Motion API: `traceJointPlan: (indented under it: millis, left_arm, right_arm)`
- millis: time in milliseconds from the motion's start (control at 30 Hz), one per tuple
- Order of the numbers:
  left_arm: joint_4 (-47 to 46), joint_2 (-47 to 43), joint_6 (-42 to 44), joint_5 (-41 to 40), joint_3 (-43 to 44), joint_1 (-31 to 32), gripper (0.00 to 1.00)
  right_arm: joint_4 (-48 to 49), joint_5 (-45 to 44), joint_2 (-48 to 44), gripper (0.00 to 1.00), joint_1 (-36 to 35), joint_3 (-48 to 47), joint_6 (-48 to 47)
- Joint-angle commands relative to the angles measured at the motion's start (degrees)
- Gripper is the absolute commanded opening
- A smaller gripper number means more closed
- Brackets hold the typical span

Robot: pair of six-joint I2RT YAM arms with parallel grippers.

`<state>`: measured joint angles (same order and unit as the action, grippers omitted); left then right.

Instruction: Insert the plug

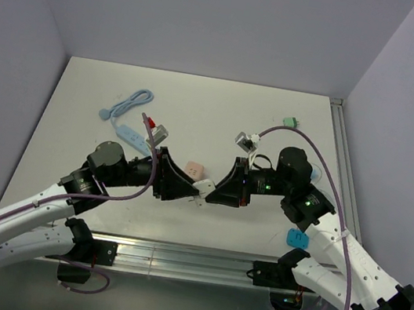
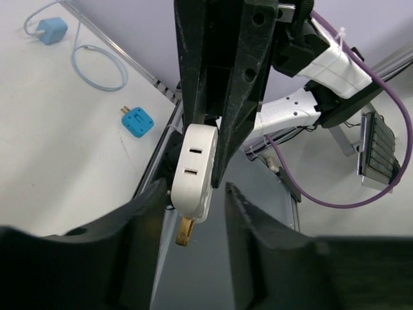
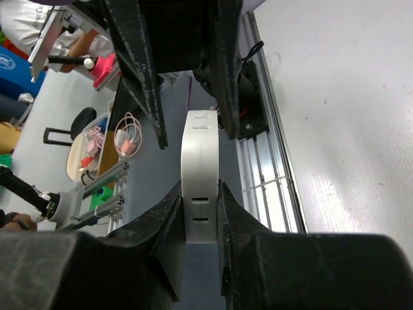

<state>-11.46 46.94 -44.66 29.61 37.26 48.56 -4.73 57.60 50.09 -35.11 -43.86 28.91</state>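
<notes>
Right gripper (image 3: pixel 200 194): you are pressing both of its fingers (image 3: pixel 169 226) flat against the two sides of the white plug adapter (image 3: pixel 199 161). This gripper is clamped on it and is carrying it clear of the table.
Left gripper (image 2: pixel 195 190): you are holding these jaws partway apart, straddling the adapter's other end. A gap is showing beside at least one finger, so nothing is being pinched here.
Plug adapter: it is hanging between the two grippers, which are meeting nose to nose over the near part of the table. Its brass prong (image 2: pixel 184 232) is poking out between the left fingers, and two slots on its face are looking toward the left wrist camera.
Near edge: an aluminium rail (image 1: pixel 174 257) is running along the front of the table, nearer to you than the meeting grippers.
Tabletop: a white surface (image 1: pixel 200 98) is lying beneath both arms. A pink block (image 1: pixel 194 170) is sitting just behind the grippers, and a blue plug (image 1: pixel 298 238) is resting beside the right arm.
Farther back: a white-and-blue power strip (image 1: pixel 132 136) and a coiled pale blue cable (image 1: pixel 132 101) are lying behind the left arm. A green connector (image 1: pixel 290 122) is sitting near the far right edge.
Room: pale lilac walls (image 1: pixel 215 13) are closing in the table on three sides.
</notes>
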Motion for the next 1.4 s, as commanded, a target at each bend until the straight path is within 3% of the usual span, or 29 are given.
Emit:
traceJointPlan:
  millis: [0, 67, 167, 267, 300, 333, 433, 1067, 1333, 1367]
  left_arm:
    - [-5.1, -0.8, -0.6, 2.7, -0.1, 0.0, 0.43]
    - [-5.8, -0.4, -0.9, 3.2, 0.0, 0.0, 0.37]
    - [-6.3, 0.4, -1.5, 3.3, 0.5, 0.0, 0.0]
    - [-6.6, 0.9, -2.2, 3.2, 0.7, 0.0, 0.0]
    - [-6.6, 0.8, -2.4, 2.1, 0.7, 0.0, 0.0]
    - [-6.0, 0.7, -2.4, 1.5, 0.7, 0.0, 0.0]
    - [-6.1, 0.1, -2.9, -0.2, 0.5, 0.0, 0.0]
    - [-8.6, 1.1, -4.4, -0.7, -0.4, 0.0, 0.0]
    - [-8.0, 0.7, -4.0, -0.7, -0.6, 0.0, 0.0]
    - [-7.8, 0.7, -3.9, -0.8, -0.6, 0.0, 0.0]
  right_arm:
    - [4.5, 2.4, -0.1, 0.0, -0.4, 0.6, 1.9]
    - [5.8, 2.8, 0.5, 0.0, -0.5, 1.0, 2.9]
    - [7.7, 3.2, 1.1, 0.0, -0.7, 0.9, 3.9]
    - [7.0, 3.1, 1.5, 0.2, -1.0, 0.0, 3.4]
    - [6.3, 3.1, 1.6, 0.38, -1.0, -0.3, 3.1]
    - [6.1, 3.0, 1.6, 0.46, -1.2, -0.6, 2.7]
    - [6.1, 3.3, 2.1, 0.57, -1.4, -1.0, 2.6]
    - [12.9, 1.0, 7.1, 0.44, -5.2, -2.6, 7.0]
    - [12.8, -0.5, 7.8, 0.32, -5.5, -3.2, 6.9]
    - [11.9, -0.8, 7.8, 0.19, -5.5, -3.4, 6.6]
